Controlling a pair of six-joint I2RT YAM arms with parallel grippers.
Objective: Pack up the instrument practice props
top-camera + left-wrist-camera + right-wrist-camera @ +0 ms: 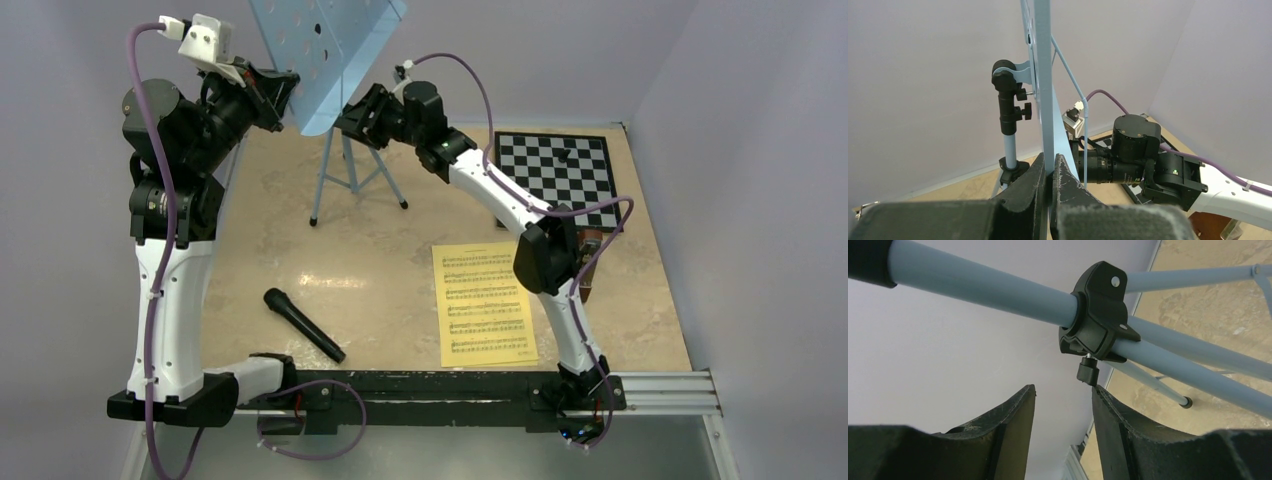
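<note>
Light-blue tripod music stand with a perforated tray [320, 45] stands at the far side of the table [380, 270], its tray edge pinched between the closed fingers of the left gripper [1050, 167], apparently to steady it. Under the black clamp collar [1096, 315] on the pole, the right gripper [1063, 390] hovers half-open, gripping nothing. One fingertip [1104, 401] sits just beside the small black tightening knob [1087, 372], perhaps touching it. Loosening that knob looks like the way to fold the legs. Nearer the arms, a yellow sheet-music page [485, 302] lies flat, near the black-and-white chessboard [555, 170].

Music stand tray [340, 55] — top cut off.
</note>
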